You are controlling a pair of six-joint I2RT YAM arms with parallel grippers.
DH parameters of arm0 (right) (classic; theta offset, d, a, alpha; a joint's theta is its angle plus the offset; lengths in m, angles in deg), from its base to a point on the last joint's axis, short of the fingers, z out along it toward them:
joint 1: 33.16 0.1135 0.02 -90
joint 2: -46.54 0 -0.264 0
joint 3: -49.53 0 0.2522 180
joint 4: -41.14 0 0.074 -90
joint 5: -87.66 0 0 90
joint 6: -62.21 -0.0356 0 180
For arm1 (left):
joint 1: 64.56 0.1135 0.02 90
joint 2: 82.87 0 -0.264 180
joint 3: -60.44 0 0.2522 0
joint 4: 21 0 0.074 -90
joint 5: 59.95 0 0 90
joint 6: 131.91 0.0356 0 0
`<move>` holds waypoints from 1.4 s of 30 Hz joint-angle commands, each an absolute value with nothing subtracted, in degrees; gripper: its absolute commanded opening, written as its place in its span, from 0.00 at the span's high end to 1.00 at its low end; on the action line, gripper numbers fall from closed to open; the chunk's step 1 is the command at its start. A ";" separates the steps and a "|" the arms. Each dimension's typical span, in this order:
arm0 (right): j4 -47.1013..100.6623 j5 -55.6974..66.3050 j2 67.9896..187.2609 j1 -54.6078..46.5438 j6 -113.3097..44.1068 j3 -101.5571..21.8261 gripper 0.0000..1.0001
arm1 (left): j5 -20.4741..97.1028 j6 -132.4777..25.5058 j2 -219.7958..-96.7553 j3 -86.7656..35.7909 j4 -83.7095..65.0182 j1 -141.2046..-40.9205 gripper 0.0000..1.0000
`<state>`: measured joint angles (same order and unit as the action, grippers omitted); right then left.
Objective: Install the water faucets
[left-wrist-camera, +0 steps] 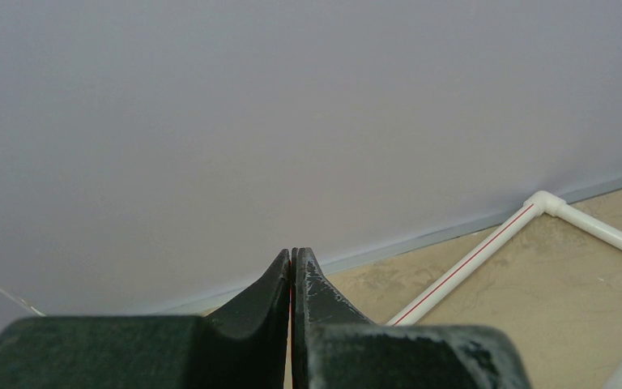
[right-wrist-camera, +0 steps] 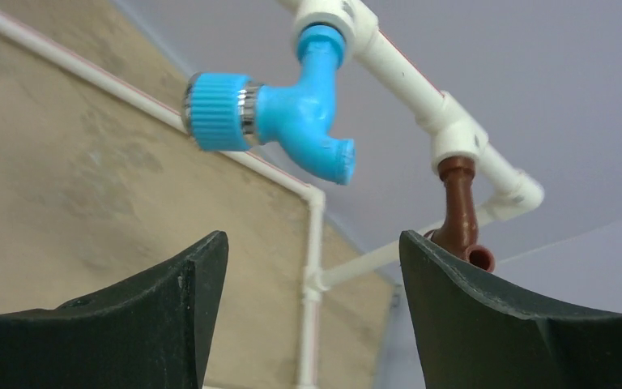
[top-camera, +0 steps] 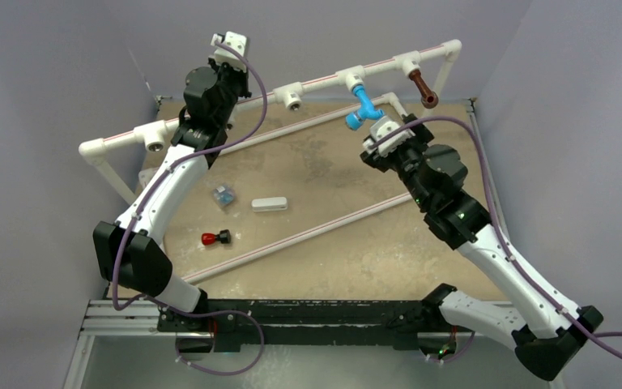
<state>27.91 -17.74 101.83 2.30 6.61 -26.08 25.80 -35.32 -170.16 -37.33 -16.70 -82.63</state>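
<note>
At far left the raised pipe frame (top-camera: pixel 324 79) starts with an open tee (top-camera: pixel 155 142). A second open tee (top-camera: pixel 293 97) sits further along.

The left arm reaches up over this stretch. In the top view its fingertips are lost against the dark wrist. The left wrist view shows the left gripper (left-wrist-camera: pixel 292 253) with its fingers pressed together, nothing between them. It faces the wall (left-wrist-camera: pixel 291 97), and only a corner of the frame shows at the right edge.

Three loose things lie on the table (top-camera: pixel 332 186): a bluish piece (top-camera: pixel 224 196) too small to make out, a red-capped piece (top-camera: pixel 215 238) nearer the arms, and a white block (top-camera: pixel 269 204) just right of the bluish one. Thin pipes cross the table diagonally.

The blue faucet (top-camera: pixel 362 105) hangs from the third tee. Its ribbed knob with a silvery band is on the left and its spout on the right in the right wrist view (right-wrist-camera: pixel 300 113).

The right gripper (right-wrist-camera: pixel 312 243) sits just beneath it with the fingers spread wide, holding nothing and touching nothing. From above, the wrist camera hides its tips.

The brown faucet (top-camera: pixel 423 87) hangs from the next tee to the right. In the right wrist view (right-wrist-camera: pixel 460 211) the right finger (right-wrist-camera: pixel 486 324) cuts off part of its spout.
</note>
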 commanded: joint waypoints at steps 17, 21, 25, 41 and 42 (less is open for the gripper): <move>66.88 -37.16 108.56 11.26 72.34 -13.36 0.16 | 27.86 -34.79 -171.48 -35.32 -9.79 -83.64 1.00; 69.16 -36.57 111.52 11.91 74.26 -15.14 0.16 | 27.86 -34.79 -171.68 -35.32 -9.79 -83.70 1.00; 71.50 -36.00 114.88 12.19 75.38 -16.43 0.15 | 27.71 -34.78 -171.88 -35.41 -9.79 -83.63 1.00; 73.59 -35.29 123.60 11.73 72.08 -22.38 0.33 | 27.72 -34.66 -171.75 -35.24 -9.96 -83.64 1.00; 73.54 -35.25 123.73 11.62 71.83 -22.41 0.35 | 27.69 -34.64 -171.69 -35.23 -9.96 -83.64 1.00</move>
